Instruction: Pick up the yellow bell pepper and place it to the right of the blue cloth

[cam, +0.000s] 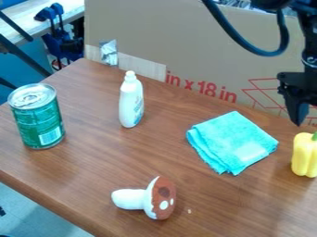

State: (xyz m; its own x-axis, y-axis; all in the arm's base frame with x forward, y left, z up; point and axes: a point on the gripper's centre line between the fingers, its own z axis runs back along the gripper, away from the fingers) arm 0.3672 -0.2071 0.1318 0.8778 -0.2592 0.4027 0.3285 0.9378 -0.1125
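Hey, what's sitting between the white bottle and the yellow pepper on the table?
The folded turquoise cloth lies between the white bottle and the yellow pepper, as the camera view shows.

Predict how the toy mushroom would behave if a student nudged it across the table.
The toy mushroom lies on its side, its cap wider than its stem, so it would probably swing in an arc rather than roll straight. The stem's rounded end might let it rock a little. It holds a full shape without sagging, so it seems unlikely to flop.
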